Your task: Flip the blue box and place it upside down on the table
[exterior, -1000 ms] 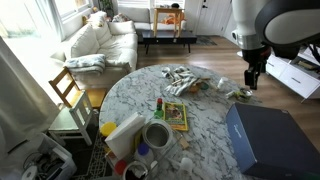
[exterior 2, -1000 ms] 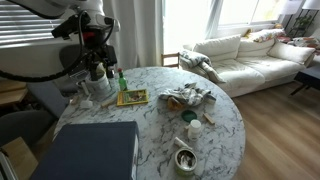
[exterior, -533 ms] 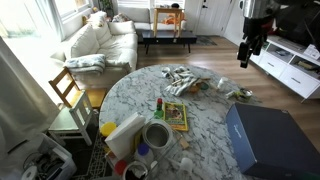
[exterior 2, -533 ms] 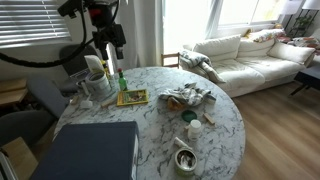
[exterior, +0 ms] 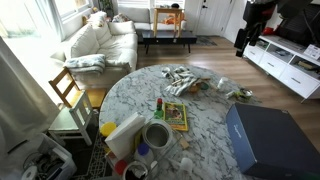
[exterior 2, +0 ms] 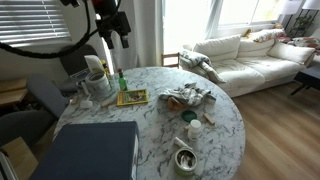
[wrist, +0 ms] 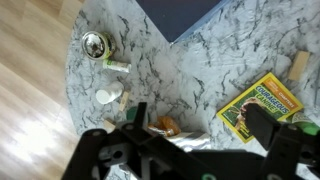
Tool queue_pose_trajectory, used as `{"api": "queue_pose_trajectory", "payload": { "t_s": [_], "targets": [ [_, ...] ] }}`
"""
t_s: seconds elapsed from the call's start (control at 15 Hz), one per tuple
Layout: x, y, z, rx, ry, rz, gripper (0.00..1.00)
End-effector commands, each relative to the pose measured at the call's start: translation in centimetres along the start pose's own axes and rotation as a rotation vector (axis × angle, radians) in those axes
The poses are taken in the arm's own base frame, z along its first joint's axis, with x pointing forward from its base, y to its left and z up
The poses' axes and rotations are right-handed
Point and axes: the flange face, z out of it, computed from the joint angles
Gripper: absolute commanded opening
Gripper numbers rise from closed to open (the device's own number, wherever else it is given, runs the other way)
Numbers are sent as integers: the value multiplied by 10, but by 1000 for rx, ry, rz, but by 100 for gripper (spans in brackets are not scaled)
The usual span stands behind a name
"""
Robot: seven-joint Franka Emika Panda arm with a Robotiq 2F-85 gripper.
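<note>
Our fingers (wrist: 262, 128) stood spread wide with nothing between them, hanging high above the marble worktop (exterior: 205, 120). Well apart from them, the blue box (exterior: 275, 140) lay flat at the worktop's edge, plain navy face up, no paler inside showing. We judged the flip already made and the box set down; the next move called only for staying clear of it.
</note>
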Motion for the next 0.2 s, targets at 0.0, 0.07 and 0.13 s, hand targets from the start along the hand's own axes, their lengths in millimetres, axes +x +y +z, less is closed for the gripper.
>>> {"api": "queue_pose_trajectory", "payload": {
  "t_s": [0.0,0.07,0.13],
  "targets": [
    [0,0,0,0,-1,0,100],
    [0,0,0,0,-1,0,100],
    [0,0,0,0,-1,0,100]
  ]
}}
